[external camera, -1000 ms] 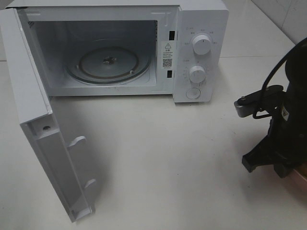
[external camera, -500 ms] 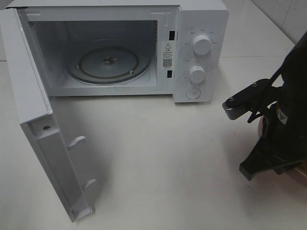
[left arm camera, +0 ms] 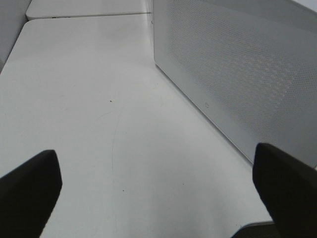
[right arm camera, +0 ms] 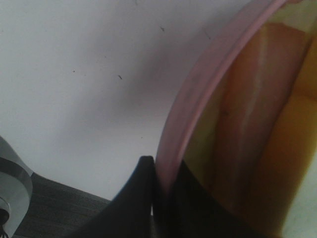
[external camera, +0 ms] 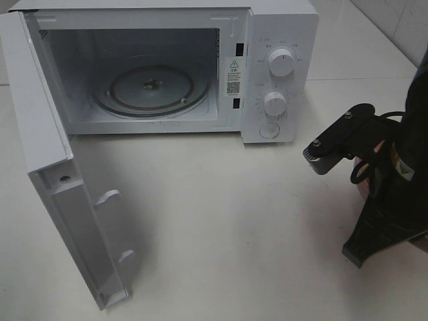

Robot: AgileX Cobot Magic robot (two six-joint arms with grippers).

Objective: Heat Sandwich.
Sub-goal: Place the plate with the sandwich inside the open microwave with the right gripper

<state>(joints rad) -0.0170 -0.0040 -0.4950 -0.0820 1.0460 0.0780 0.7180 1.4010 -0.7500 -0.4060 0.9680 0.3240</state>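
High view, white microwave (external camera: pixel 294 40) stood open at the back edge of the counter (external camera: pixel 221 221), right arm (external camera: pixel 401 180) at its right edge, left wrist view, left gripper (left arm camera: pixel 158 186) spread wide over the counter, right wrist view, right gripper (right arm camera: pixel 161 173) clamped on pink plate (right arm camera: pixel 198 94) rim, sandwich (right arm camera: pixel 247 124) lay on it, pale yellow bread, reddish-brown strip.

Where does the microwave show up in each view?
Exterior high: microwave at upper left, door swung open.
Left wrist: only a white perforated panel, apparently that open door.
Right wrist: not in it; just the plate rim pinched by the right gripper.
Shared landmark: the white table, in all three.
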